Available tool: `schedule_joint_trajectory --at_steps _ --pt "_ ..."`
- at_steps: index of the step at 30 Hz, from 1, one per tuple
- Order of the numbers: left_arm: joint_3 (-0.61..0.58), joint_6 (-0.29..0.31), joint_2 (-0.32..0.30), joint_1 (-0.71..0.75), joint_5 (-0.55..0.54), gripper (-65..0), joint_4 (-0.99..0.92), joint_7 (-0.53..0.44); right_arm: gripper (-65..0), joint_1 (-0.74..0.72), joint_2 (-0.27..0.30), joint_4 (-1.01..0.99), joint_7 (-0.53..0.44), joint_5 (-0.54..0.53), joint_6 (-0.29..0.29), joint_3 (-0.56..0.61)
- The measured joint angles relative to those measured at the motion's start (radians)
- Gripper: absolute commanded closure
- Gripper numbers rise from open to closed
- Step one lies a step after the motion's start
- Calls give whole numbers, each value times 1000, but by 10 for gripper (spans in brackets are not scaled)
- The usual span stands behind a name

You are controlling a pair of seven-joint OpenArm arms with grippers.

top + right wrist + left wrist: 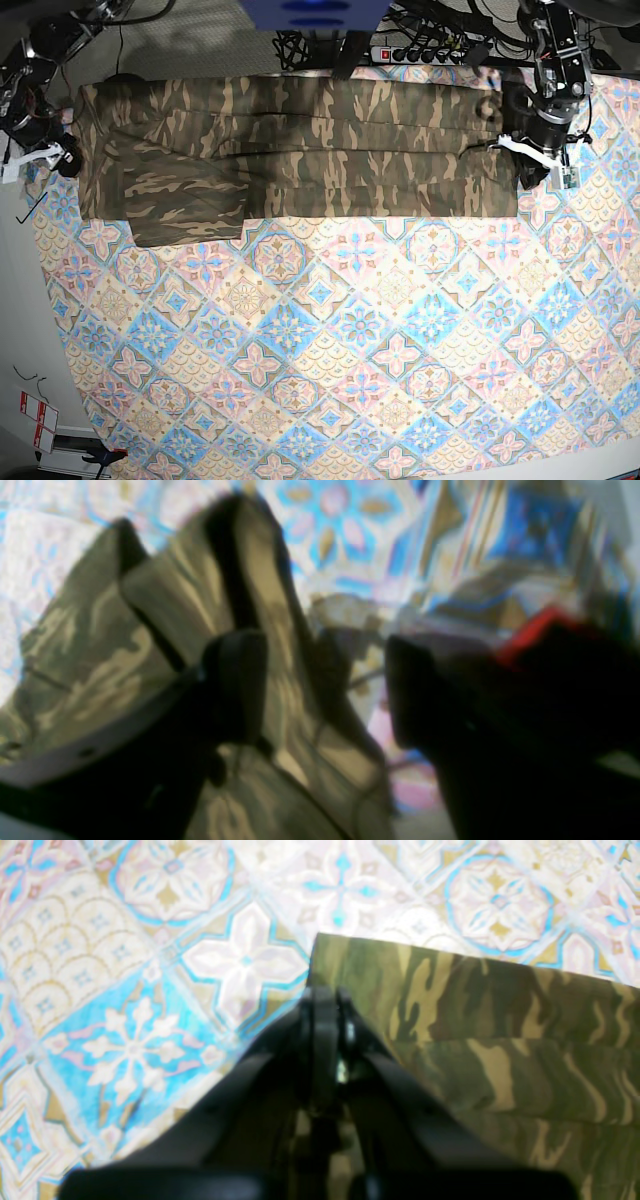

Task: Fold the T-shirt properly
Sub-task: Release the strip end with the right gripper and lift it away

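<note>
The left gripper (330, 995) was clenched at the folded camo T-shirt (500, 1040)'s crisp corner, while the right gripper (325, 690) gaped over rumpled cloth.

The base view looks straight down from high up on the whole tablecloth (330, 340), while both wrist views peer close along their fingers at the T-shirt (300, 150).

A: The T-shirt (300, 145) is matt woven cloth in a camouflage print, creased softly where it doubles over.

B: And the tablecloth (330, 350)?

A: Cloth as well, mostly flat but rumpled near one edge, its printed tiles with some shine there.

B: The left gripper (330, 995)?

A: Black, dull, probably plastic, though the wrist view is too blurred to be sure.
</note>
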State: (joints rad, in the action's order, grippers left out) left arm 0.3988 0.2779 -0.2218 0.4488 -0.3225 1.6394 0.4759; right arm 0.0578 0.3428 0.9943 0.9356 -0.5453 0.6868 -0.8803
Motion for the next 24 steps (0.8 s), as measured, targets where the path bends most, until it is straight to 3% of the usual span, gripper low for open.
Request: schedule_joint_trajectory --at_steps 9,15,20,24 --pt "0 5 -25 -22 0 0 -84 3 -362 -21 18 -68 -6 17 9 1" --pt "-3 -3 -25 -36 0 0 -108 4 -361 -13 9 9 56 36 1 49" --pt "-6 0 -25 -47 0 0 -108 3 -361 2 -14 66 59 -44 10 106" --pt "-6 -3 -25 -47 0 0 -114 3 -360 24 -11 66 60 -27 -2 110"
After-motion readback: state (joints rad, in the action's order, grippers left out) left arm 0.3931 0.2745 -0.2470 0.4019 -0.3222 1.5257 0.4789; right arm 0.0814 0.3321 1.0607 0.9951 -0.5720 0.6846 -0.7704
